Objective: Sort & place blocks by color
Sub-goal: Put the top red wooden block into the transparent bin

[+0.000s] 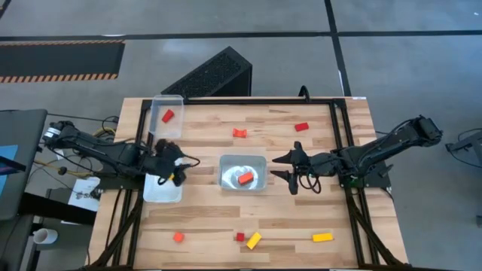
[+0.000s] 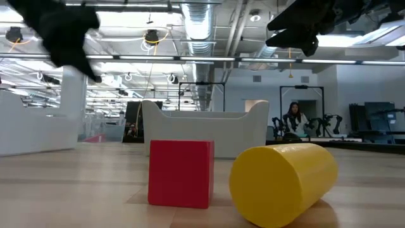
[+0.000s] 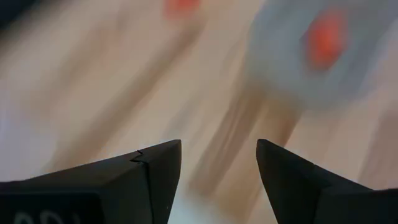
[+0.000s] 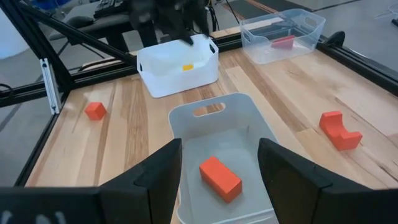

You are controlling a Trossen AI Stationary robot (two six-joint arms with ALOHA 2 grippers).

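Blocks lie scattered on the bench (image 1: 286,222), and nearest the low camera a red cube (image 2: 180,173) and a yellow cylinder (image 2: 283,182) sit just beside each other at the front edge. Along that same edge are an orange cube (image 1: 178,237) and a yellow bar (image 1: 322,237). At mid-bench the centre tray (image 1: 242,160) holds one orange block (image 1: 245,178). The right pincer (image 1: 285,167) hovers just beside that tray, fingers spread wide with nothing between them. The left pincer (image 1: 175,170) hangs over the left tray (image 1: 161,192), which holds a yellow piece (image 4: 187,66). It too is open and empty, and its wrist view is smeared, so I judge the arm to be in motion. Farther back lie an orange notched block (image 1: 240,132) and a red block (image 1: 302,126), and the far tray (image 1: 167,105) holds a red piece (image 1: 167,115). The main risk I see is colour confusion: red and orange look close, so a block could land in the wrong tray. The cylinder could roll if nudged, the light trays could slide if a finger clips a wall, and the arms could crowd each other near the centre. No writing or brand is readable anywhere.
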